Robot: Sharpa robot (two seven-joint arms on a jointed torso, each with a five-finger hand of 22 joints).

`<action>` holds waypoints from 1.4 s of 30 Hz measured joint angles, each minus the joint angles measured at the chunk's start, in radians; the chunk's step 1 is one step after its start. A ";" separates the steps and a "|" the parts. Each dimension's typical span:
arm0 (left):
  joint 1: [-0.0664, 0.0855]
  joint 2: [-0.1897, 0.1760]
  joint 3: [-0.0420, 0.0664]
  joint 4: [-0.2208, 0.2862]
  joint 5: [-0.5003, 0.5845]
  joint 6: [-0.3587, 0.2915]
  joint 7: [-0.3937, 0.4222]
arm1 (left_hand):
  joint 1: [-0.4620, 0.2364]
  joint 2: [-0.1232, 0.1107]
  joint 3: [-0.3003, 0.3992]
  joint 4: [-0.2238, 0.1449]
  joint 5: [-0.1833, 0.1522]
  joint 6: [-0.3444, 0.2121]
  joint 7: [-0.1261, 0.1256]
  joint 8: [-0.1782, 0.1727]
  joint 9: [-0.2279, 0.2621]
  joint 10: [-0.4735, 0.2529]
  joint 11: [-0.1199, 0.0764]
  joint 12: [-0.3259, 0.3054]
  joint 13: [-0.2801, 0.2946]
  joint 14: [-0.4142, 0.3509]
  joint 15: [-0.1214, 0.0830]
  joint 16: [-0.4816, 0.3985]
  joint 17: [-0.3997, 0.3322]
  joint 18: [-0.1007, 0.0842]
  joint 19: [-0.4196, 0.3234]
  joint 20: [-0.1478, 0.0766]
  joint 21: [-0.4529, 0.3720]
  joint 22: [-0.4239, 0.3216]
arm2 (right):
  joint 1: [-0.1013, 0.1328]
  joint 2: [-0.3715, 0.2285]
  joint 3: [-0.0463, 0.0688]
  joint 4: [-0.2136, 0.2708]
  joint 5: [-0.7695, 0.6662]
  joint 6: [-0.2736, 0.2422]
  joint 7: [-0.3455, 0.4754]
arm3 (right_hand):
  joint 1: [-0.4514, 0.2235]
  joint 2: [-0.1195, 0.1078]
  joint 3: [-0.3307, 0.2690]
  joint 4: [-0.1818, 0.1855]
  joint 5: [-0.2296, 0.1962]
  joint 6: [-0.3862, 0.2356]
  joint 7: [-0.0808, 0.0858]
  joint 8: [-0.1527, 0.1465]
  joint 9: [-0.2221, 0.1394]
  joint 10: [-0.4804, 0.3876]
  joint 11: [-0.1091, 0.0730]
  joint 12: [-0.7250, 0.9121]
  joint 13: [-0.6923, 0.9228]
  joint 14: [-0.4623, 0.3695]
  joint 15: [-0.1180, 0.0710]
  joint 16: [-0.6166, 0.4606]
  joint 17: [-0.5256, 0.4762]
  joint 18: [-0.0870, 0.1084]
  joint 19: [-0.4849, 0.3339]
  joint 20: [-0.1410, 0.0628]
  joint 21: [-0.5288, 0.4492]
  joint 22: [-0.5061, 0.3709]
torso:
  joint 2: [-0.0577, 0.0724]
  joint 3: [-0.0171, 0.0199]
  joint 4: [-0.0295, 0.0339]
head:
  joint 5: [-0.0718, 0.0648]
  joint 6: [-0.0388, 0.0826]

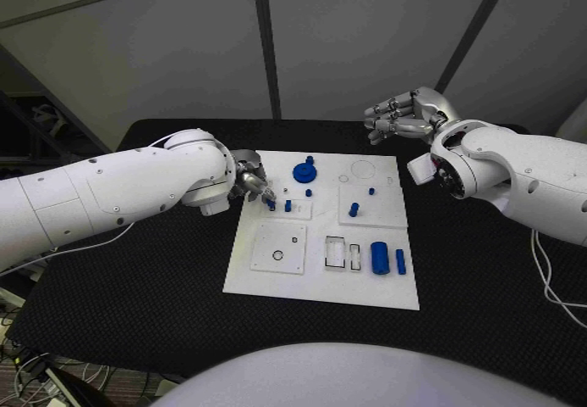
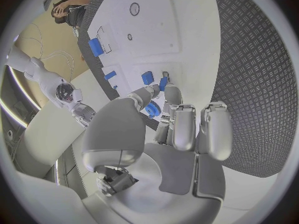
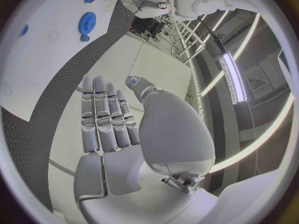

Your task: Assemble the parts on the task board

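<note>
The white task board [image 1: 321, 254] lies in the middle of the black table. My left hand [image 1: 254, 185] is over the board's far-left part, and its thumb and a finger pinch a small blue peg [image 1: 271, 204], which the left wrist view shows between the fingertips [image 2: 152, 109]. A blue gear [image 1: 304, 174] stands just beyond it. Short blue pegs [image 1: 354, 209] stand mid-board. A thick blue cylinder [image 1: 379, 257] and a slim one [image 1: 400, 261] lie towards the front right. My right hand [image 1: 404, 114] is raised beyond the board's far right corner, holding nothing, fingers side by side [image 3: 106, 119].
Square raised plates with holes [image 1: 279, 248] and rectangular slots [image 1: 335, 253] sit on the board's front half. Faint circular outlines [image 1: 362, 170] mark the far right part. Black table [image 1: 135, 288] surrounds the board on all sides.
</note>
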 measured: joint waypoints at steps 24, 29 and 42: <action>-0.007 0.006 0.001 -0.002 -0.008 0.013 -0.009 | 0.002 0.002 0.000 0.000 0.004 0.000 0.000 0.002 0.002 0.002 0.001 0.000 -0.004 -0.003 -0.003 0.000 0.000 0.000 0.000 0.000 0.000 0.000 | 0.000 0.000 0.000 0.000 0.000 0.001 0.000 | 0.000 0.000 0.000 0.000 0.000 0.000 0.000 0.000 0.000 0.000 0.000 0.000 0.000 0.000 0.000 0.000 0.000 0.000 0.000 0.000 0.000 0.000 | 0.000 0.0000 -0.0005 | -0.003 0.000; -0.007 0.007 0.002 -0.005 -0.012 0.013 -0.009 | 0.003 0.003 0.000 0.000 0.004 0.000 0.000 0.002 0.002 0.005 -0.002 0.000 -0.006 -0.003 -0.003 0.000 0.000 0.000 0.000 0.000 0.000 0.000 | 0.000 0.000 0.000 0.000 0.000 0.001 0.000 | 0.000 0.000 0.000 0.000 0.000 0.000 0.000 0.000 0.000 0.000 0.000 0.000 0.000 0.000 0.000 0.000 0.000 0.000 0.000 0.000 0.000 0.000 | 0.000 0.0000 -0.0005 | -0.003 0.000; -0.008 0.009 -0.001 0.000 -0.022 0.025 -0.009 | 0.003 0.003 0.000 0.000 0.008 0.000 0.000 0.005 0.002 0.005 -0.002 -0.001 -0.005 -0.003 -0.003 0.000 0.000 0.000 0.000 0.000 0.004 0.000 | 0.000 0.000 0.000 0.001 0.000 0.003 0.000 | 0.000 0.000 0.000 0.000 0.000 0.000 0.000 0.000 0.000 0.000 0.000 0.000 0.000 0.000 0.000 0.000 0.000 0.000 0.000 0.000 0.000 0.000 | 0.000 0.0000 -0.0003 | -0.003 0.000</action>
